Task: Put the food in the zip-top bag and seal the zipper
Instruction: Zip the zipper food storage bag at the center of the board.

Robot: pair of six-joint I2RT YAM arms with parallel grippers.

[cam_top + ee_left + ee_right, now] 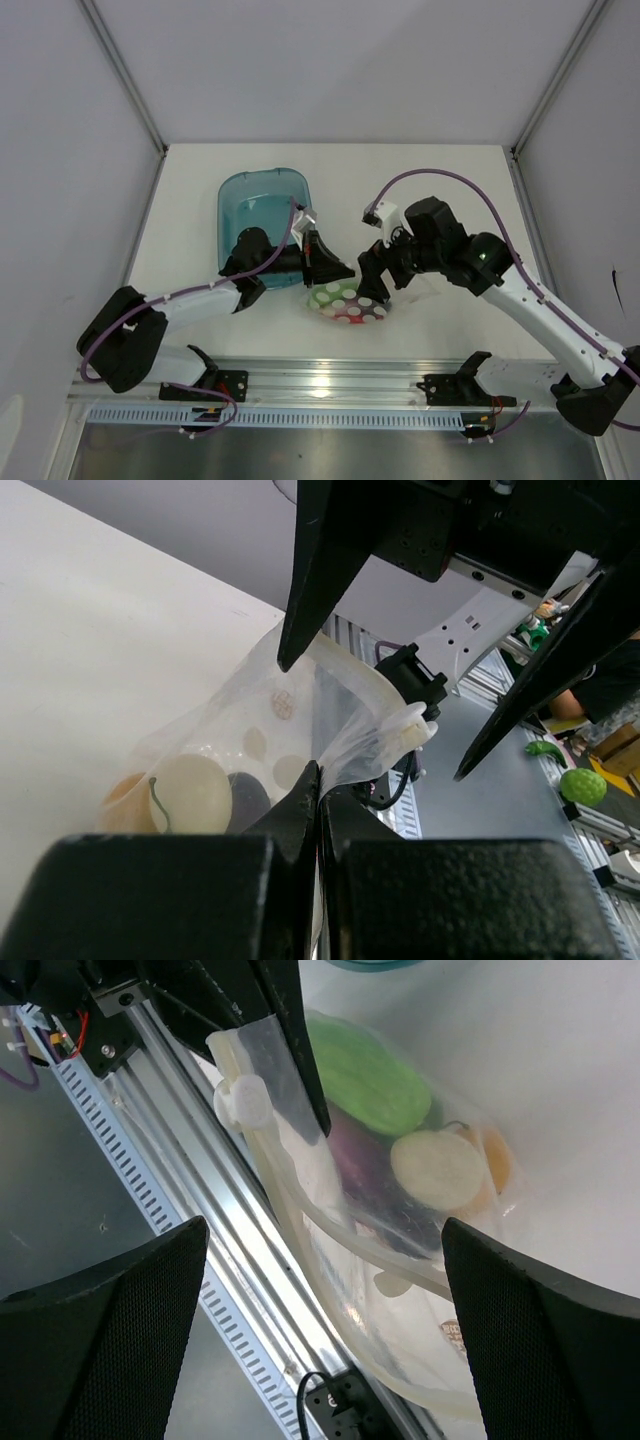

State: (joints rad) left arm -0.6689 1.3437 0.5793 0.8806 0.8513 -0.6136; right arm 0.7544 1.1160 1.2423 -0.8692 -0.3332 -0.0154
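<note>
The zip-top bag [347, 305] lies near the table's front edge, clear with white dots, with the food inside. In the right wrist view I see a light green pod [370, 1075], a purple piece [362, 1172], a white ball [437, 1168] and an orange piece [496, 1156] through the plastic. My left gripper [320, 772] is shut on the bag's plastic by its mouth. The zipper [300, 1205] runs along that edge as a pale strip with a white slider [243, 1100]. My right gripper [325, 1295] stands open above the bag's other end, nothing between its fingers.
A teal translucent tub [262, 205] stands behind the left gripper at the back left. An aluminium rail [330, 375] runs along the table's front edge just beyond the bag. White walls close in both sides.
</note>
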